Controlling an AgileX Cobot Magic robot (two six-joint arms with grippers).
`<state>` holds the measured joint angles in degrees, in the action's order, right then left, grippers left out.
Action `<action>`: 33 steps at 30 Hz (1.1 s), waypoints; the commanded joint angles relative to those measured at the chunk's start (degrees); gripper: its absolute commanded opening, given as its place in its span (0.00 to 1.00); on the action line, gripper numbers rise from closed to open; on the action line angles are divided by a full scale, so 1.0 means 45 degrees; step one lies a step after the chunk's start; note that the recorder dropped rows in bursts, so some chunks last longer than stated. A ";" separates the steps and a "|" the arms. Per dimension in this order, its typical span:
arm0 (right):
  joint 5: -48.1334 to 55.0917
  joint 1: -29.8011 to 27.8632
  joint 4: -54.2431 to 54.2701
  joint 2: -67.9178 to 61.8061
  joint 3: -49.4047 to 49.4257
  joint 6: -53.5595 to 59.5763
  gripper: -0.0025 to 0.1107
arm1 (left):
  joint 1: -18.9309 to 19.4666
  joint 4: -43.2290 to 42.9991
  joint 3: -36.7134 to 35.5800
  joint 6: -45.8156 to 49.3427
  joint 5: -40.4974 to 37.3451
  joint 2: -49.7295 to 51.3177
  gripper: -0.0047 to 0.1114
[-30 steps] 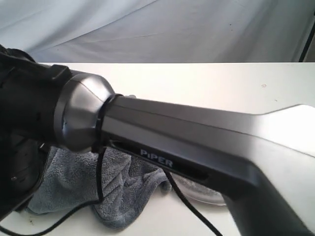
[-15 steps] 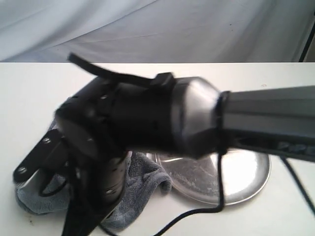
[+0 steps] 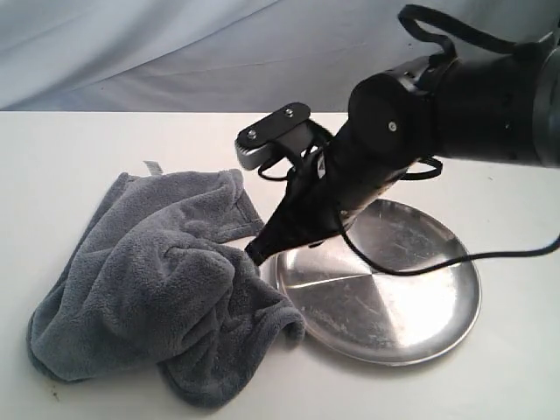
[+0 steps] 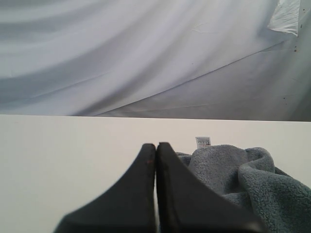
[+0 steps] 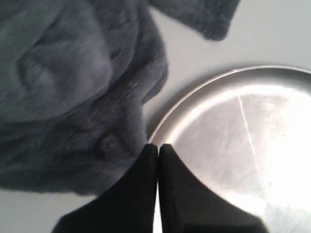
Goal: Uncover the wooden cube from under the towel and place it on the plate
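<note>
The dark grey towel lies bunched on the white table at the left, its white tag at the far edge. The wooden cube is hidden. The shiny steel plate sits just right of the towel. My right gripper is shut with nothing in it, its tip hanging over the seam between the towel and the plate's rim. My left gripper is shut and empty, high over the table beside the towel; it does not show in the exterior view.
A pale cloth backdrop hangs behind the table. The right arm and its black cable stretch over the plate's far side. Bare table lies beyond and left of the towel.
The right arm, which filled the exterior view a second ago, has swung back to the right, uncovering the towel and plate. Its gripper tip now hangs between them.
</note>
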<state>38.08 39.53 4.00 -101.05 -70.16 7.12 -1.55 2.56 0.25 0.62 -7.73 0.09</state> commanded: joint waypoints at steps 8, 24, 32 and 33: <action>0.3136 -0.0466 0.1610 -0.5301 -0.8395 -0.0075 0.02 | -0.0010 -0.0008 -0.0056 -0.0023 0.0021 -0.0020 0.05; 0.4548 0.3437 0.2342 -0.8364 -1.3465 0.0611 0.02 | -0.0010 -0.0008 -0.0056 -0.0036 0.0021 -0.0020 0.05; 0.6686 0.5755 0.0536 -0.8228 -1.3465 0.0893 0.02 | -0.0010 -0.0008 -0.0056 -0.0011 0.0021 -0.0020 0.05; 0.6883 0.5880 0.0536 -0.8228 -1.3465 0.0893 0.02 | -0.0010 -0.0008 -0.0056 -0.0011 0.0021 -0.0020 0.05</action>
<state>66.94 64.61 7.29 -139.07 -130.37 10.78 -1.55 2.56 0.25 0.62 -7.73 0.09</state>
